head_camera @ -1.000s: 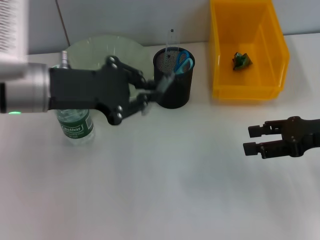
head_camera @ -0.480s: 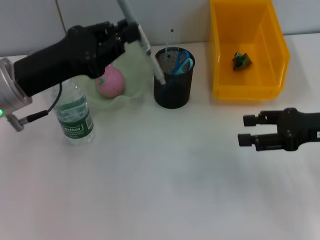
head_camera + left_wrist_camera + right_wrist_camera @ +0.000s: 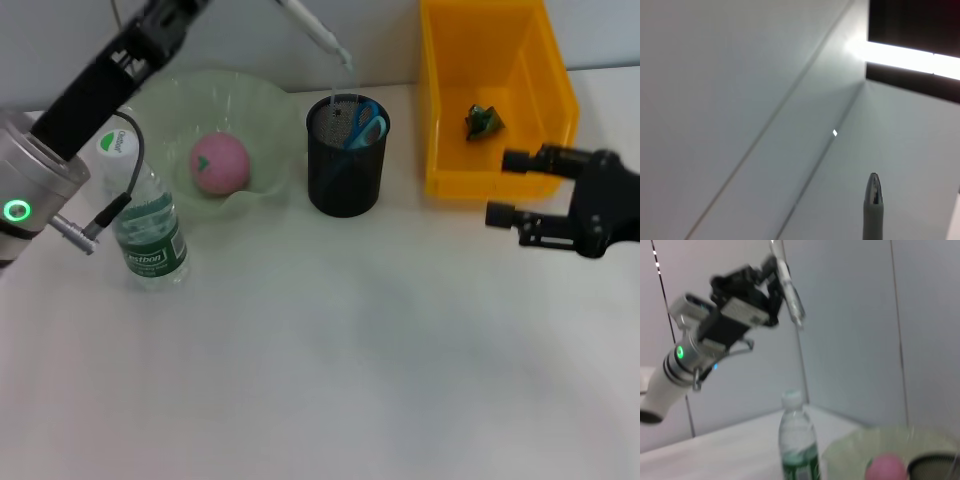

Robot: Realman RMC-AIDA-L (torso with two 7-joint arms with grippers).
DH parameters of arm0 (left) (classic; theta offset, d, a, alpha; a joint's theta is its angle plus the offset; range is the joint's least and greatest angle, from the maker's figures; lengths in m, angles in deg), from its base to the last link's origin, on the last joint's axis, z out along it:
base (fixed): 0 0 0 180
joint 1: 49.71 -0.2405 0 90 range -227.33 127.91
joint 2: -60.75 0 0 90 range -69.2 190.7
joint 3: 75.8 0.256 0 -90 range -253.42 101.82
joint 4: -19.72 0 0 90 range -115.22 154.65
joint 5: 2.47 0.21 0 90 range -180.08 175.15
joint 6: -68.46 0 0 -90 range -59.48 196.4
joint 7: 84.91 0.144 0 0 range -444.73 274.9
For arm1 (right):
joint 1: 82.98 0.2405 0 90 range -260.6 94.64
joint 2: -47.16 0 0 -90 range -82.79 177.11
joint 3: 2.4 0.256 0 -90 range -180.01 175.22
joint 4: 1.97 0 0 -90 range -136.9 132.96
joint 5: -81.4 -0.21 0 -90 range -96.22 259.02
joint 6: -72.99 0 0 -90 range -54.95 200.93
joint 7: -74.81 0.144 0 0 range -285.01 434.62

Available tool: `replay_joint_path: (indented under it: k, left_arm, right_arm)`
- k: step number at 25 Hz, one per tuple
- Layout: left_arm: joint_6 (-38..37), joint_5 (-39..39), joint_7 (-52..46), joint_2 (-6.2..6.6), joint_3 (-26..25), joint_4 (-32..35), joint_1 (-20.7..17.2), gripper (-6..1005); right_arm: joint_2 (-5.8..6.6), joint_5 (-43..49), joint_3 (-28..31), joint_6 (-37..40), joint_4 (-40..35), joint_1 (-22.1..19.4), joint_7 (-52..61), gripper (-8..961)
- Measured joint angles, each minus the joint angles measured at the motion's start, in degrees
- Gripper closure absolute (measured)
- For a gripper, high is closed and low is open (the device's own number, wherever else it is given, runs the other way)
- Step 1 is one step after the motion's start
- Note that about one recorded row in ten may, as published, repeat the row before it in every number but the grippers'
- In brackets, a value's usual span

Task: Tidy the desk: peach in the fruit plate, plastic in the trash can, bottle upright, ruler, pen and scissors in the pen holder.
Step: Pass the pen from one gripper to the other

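Observation:
My left gripper (image 3: 774, 279) is raised high and shut on the grey pen (image 3: 790, 296). In the head view the pen (image 3: 318, 32) slants down, with its tip just above the black mesh pen holder (image 3: 346, 175). Blue scissors (image 3: 366, 123) and a clear ruler (image 3: 336, 92) stand in the holder. The pink peach (image 3: 220, 165) lies in the green fruit plate (image 3: 265, 110). The bottle (image 3: 148, 228) stands upright beside the plate. Green plastic (image 3: 483, 121) lies in the yellow trash can (image 3: 545, 100). My right gripper (image 3: 508, 187) hovers open and empty in front of that can.
The left arm (image 3: 95, 85) crosses above the bottle and the plate's left side. A grey wall rises behind the desk. The white desk surface (image 3: 330, 350) stretches toward the front.
My left arm has swung up and back, carrying the pen from beside the holder to above it. The right gripper has moved back toward the yellow can.

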Motion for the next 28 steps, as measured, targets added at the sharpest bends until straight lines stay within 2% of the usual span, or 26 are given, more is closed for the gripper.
replay_joint_path:
  k: [2, 6, 11, 14, 18, 22, 28]
  left_arm:
    - [1.8, -9.0, 2.2, 0.00, 6.7, -0.7, -0.1, 826]
    - [5.3, -26.3, 6.4, 0.00, 20.3, -0.4, -0.8, 823]
    - [9.1, -39.5, 5.7, 0.00, 30.3, 1.3, -1.3, 819]
    - [10.9, -43.6, 4.3, 0.00, 33.0, 3.0, -2.5, 816]
    - [11.8, -45.5, 2.2, 0.00, 34.8, 4.6, -3.6, 813]
    - [12.6, -46.0, 1.1, 0.00, 35.9, 5.5, -3.9, 810]
    - [13.3, -49.8, 1.0, 0.00, 39.4, 6.3, -3.6, 806]
  right_arm:
    - [-0.04, -2.4, 0.0, 0.0, 0.3, -0.4, -3.4, 197]
    - [-0.89, -6.7, 0.0, 0.1, 1.3, -0.8, -10.3, 197]
    - [-0.82, -11.5, -0.4, 0.0, 6.0, -0.1, -20.3, 197]
    - [-1.02, -12.9, 0.3, -0.4, 7.8, 0.4, -26.0, 197]
    - [-2.39, -16.3, 0.3, -0.7, 9.2, 0.5, -34.6, 197]
    - [-3.17, -18.6, 0.1, -0.6, 11.6, 1.5, -40.6, 197]
    - [-3.47, -19.5, -0.3, 0.2, 14.3, 3.6, -43.2, 198]
